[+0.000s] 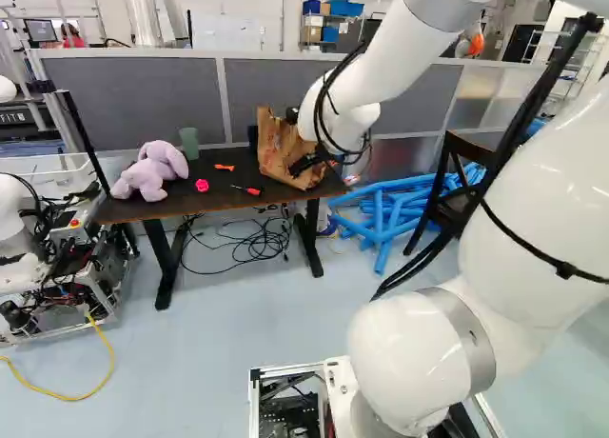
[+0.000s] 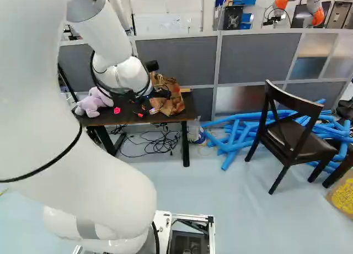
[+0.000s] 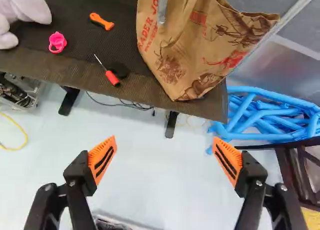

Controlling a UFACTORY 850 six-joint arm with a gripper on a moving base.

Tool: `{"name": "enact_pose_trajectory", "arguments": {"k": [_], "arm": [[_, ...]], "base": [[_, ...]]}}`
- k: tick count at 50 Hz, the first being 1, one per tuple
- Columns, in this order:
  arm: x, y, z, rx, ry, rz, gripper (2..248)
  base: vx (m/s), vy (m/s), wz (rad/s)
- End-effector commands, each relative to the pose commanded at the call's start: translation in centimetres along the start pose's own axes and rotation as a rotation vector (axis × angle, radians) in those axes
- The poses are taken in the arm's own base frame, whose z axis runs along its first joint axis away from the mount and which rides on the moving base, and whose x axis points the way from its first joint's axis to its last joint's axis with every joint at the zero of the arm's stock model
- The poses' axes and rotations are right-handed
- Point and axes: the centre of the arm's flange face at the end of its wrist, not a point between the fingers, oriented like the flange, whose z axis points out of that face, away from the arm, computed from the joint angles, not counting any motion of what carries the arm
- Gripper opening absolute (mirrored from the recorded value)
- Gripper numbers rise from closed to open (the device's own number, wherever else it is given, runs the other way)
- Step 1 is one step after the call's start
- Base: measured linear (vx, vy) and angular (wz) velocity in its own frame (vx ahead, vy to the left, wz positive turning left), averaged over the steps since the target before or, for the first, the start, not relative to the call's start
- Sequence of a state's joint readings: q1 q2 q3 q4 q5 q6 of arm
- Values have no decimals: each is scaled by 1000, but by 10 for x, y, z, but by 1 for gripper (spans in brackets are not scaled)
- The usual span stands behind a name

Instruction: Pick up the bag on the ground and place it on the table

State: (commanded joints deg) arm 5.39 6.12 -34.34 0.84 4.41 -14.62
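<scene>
- The paper bag point(image 3: 175, 55) stands on the table point(image 1: 219, 192).
- The end effector point(image 1: 303, 164) is wide open, holding nothing.
- A red-handled screwdriver point(image 3: 112, 78) lies between bag and purple plush toy point(image 1: 150, 173).

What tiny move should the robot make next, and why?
Probably ease the gripper away from the table, leaving its fingers open. The paper bag already rests on the tabletop, near the front edge, and the fingers stand wide apart without holding it, so drawing clear would likely avoid nudging it.
</scene>
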Motion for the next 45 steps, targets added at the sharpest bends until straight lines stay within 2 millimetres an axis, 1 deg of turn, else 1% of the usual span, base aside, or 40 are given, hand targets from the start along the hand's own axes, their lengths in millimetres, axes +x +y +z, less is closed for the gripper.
{"name": "enact_pose_trajectory", "arguments": {"k": [22, 36, 45], "arm": [[-56, -1, -4, -56, 146, 101, 247], [-87, -4, -10, -82, 226, 154, 247], [-104, -6, -13, -94, 269, 182, 247]], "base": [[0, 0, 0], [0, 0, 0], [0, 0, 0]]}}
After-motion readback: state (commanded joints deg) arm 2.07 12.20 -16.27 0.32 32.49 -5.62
